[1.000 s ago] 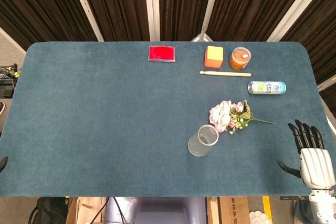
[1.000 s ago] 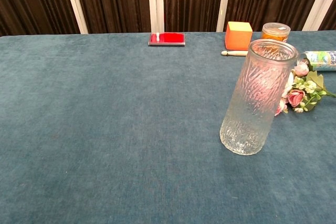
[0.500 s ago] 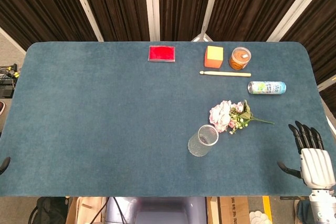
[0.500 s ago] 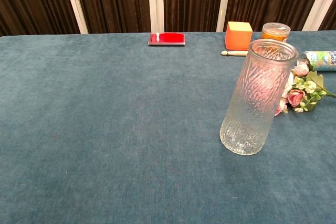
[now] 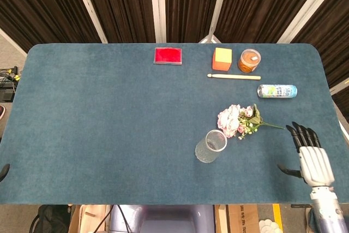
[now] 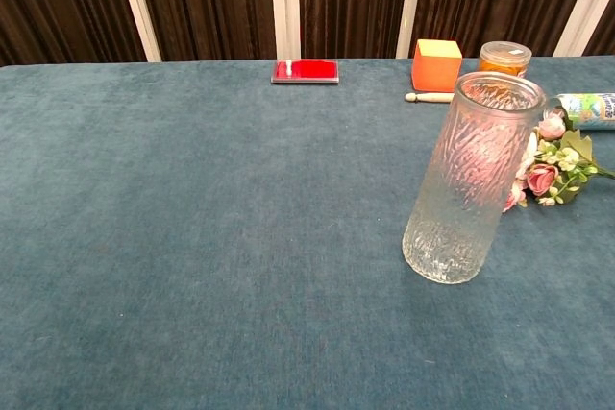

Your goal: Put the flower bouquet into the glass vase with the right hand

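A flower bouquet [image 5: 240, 120] [image 6: 550, 168] of pink and white blooms with green leaves lies flat on the blue table, its stem pointing right. Just in front and to its left a clear ribbed glass vase [image 5: 210, 146] [image 6: 469, 178] stands upright and empty. My right hand [image 5: 308, 155] hovers over the table's right front part, fingers spread, holding nothing, a short way right of the stem tip. Only a dark sliver of my left hand [image 5: 3, 171] shows at the left edge of the head view; its fingers are hidden.
Along the back stand a red flat box [image 5: 168, 55], an orange cube [image 5: 222, 59] and an orange jar [image 5: 249, 61] with a clear lid. A wooden stick [image 5: 233, 76] lies before them, and a drink can [image 5: 277, 90] lies on its side behind the bouquet.
My right hand has shifted left and slightly forward over the table, closer to the bouquet's stem. The vase and bouquet have not moved.
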You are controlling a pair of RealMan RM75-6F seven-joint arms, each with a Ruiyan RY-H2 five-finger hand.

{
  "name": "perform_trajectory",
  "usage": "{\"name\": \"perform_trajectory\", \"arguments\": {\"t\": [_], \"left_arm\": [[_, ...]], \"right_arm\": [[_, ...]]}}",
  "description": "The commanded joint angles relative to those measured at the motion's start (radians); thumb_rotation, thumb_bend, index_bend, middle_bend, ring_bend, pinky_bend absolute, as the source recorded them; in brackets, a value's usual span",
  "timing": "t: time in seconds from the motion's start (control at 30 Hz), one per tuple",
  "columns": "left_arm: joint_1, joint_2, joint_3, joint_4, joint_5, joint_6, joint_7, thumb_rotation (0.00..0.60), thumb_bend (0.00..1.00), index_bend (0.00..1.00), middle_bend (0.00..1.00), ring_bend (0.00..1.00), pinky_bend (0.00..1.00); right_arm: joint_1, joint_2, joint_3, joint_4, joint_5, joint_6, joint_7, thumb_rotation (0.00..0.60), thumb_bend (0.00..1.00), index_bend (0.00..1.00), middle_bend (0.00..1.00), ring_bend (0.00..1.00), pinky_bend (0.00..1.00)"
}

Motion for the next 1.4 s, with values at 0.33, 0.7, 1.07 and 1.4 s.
{"name": "perform_trajectory", "arguments": {"t": [0.33,0.7,1.07,1.4], "left_arm": [[-0.003,-0.009,-0.002,-0.004,0.0,-0.001,0.025,0.6,0.35,0.14,0.0,0.0,0.06],[-0.002,-0.011,-0.009,-0.002,-0.01,0.002,0.035,0.6,0.35,0.14,0.0,0.0,0.06],[-0.012,-0.02,-0.015,-0.007,-0.028,-0.019,0.065,0.6,0.35,0.14,0.0,0.0,0.06],[-0.016,-0.027,-0.017,-0.011,-0.035,-0.025,0.088,0.6,0.35,0.14,0.0,0.0,0.06]], "right_arm": [[0.2,-0.041,0.124,0.005,0.307,-0.253,-0.163,0.6,0.04,0.07,0.02,0.0,0.0],[0.35,-0.087,0.154,0.046,0.534,-0.39,-0.318,0.6,0.04,0.07,0.02,0.0,0.0],[0.465,-0.154,0.143,0.095,0.681,-0.437,-0.428,0.6,0.04,0.07,0.02,0.0,0.0],[0.565,-0.244,0.117,0.186,0.803,-0.461,-0.519,0.6,0.04,0.07,0.02,0.0,0.0]]}}
